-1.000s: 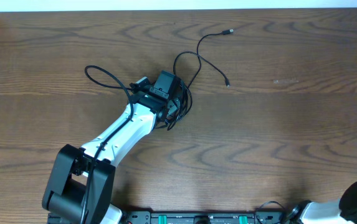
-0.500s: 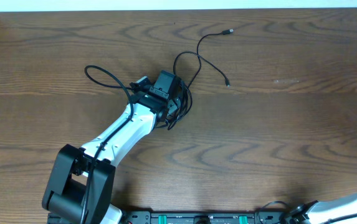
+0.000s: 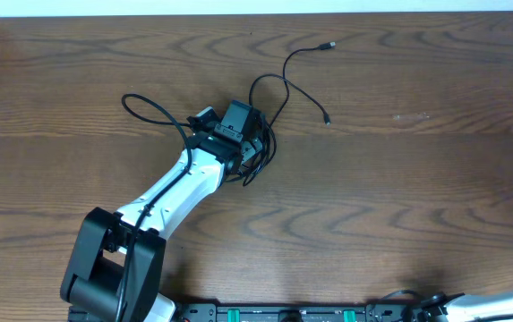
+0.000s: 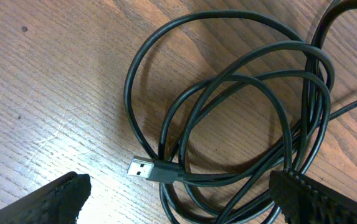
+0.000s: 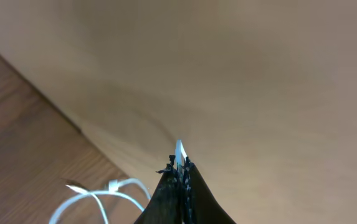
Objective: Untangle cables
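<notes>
Starting at the left of the overhead view: the white-and-black left arm [image 3: 175, 192] reaches up from the bottom left toward the middle of the dark brown wooden table [image 3: 417, 179]. Its own thicker black wire [image 3: 144, 103] loops out to the upper left, hanging in the air just beside the wrist.

The left gripper [image 4: 184, 202] is spread wide and holds nothing. On the wrist cam I see one ridged black finger [image 4: 53, 199] in the lower left corner and the other in the lower right. Between and above them sits the pile of thin black cables [image 4: 228, 81], several loops overlapping each other flat on the table. A silvery USB plug [image 4: 139, 168] pokes out left at the bottom of the coil. From overhead the wrist itself covers most of that bundle, so I only get the right edge of it.

Right of that, two loose ends trail toward the upper right, each with a small plug [image 3: 330, 45], well apart from the pile.

Far lower right, just a sliver of the right arm [image 3: 498, 304] shows. The right gripper [image 5: 179, 168] is pinched closed against a tan surface. A tiny white tip sticks out between the fingers; I can't tell what it is. A thin white cord [image 5: 97, 196] lies at the lower left of that view.
</notes>
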Controlling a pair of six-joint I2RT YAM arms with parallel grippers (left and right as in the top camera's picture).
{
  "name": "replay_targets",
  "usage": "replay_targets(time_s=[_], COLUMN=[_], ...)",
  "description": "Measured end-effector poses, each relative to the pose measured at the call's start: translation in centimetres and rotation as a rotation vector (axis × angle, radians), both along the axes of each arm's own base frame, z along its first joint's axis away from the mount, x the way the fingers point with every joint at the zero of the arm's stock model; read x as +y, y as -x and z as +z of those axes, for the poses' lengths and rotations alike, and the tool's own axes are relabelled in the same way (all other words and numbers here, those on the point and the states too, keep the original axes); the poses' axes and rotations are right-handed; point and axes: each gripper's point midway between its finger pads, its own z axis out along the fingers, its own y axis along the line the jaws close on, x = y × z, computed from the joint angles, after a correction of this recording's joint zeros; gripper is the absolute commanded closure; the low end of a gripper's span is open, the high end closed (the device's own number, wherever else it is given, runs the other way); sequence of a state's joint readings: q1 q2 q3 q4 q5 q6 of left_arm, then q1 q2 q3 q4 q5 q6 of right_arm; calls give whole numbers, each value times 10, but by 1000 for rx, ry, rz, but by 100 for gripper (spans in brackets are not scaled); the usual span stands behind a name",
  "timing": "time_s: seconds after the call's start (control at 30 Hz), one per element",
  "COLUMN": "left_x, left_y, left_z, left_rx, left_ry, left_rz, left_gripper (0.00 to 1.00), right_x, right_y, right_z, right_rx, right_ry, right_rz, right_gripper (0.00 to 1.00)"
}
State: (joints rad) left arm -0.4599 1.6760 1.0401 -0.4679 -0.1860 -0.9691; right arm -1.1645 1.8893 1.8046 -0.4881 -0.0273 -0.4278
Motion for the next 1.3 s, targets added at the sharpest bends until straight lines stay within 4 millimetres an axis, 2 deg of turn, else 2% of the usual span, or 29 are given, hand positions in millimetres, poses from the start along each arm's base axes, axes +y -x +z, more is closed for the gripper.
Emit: replay_targets(time_s=[0.2,0.3,0.43,0.57,0.63,0.8,0.93,1.03,1.2,1.3], left_x=[0,0,0,0,0,0,0,0,0,0], left_y=[0,0,0,-1,-1,-1,-1,-1,-1,-1], left_z=[0,0,0,0,0,0,0,0,0,0], left_rx=[0,-1,-2,-4,-4,-4,-4,-4,-4,-4], left_ry=[0,1,1,2,2,2,2,2,2,2], left_rz=[0,0,0,0,0,0,0,0,0,0], left_gripper=[2,2,2,2,2,2,2,2,2,2], right_x=[2,2,1,1,0,-4,-3,-2,-1,3], right_y=[4,3,3,4,3,4,8,8,6,-1], right_z=[46,54,51,26,2,-73,-116,-126,-127,-127], right_rx=[-59,-67,-62,-30,-5,76,125,129,108,64], right_ry=[109,134,127,56,-1,-161,-248,-272,-285,-308], right_rz=[8,7,6,1,0,-15,-28,-34,-35,-17], right_gripper=[99,99,99,98,97,95,89,79,67,51])
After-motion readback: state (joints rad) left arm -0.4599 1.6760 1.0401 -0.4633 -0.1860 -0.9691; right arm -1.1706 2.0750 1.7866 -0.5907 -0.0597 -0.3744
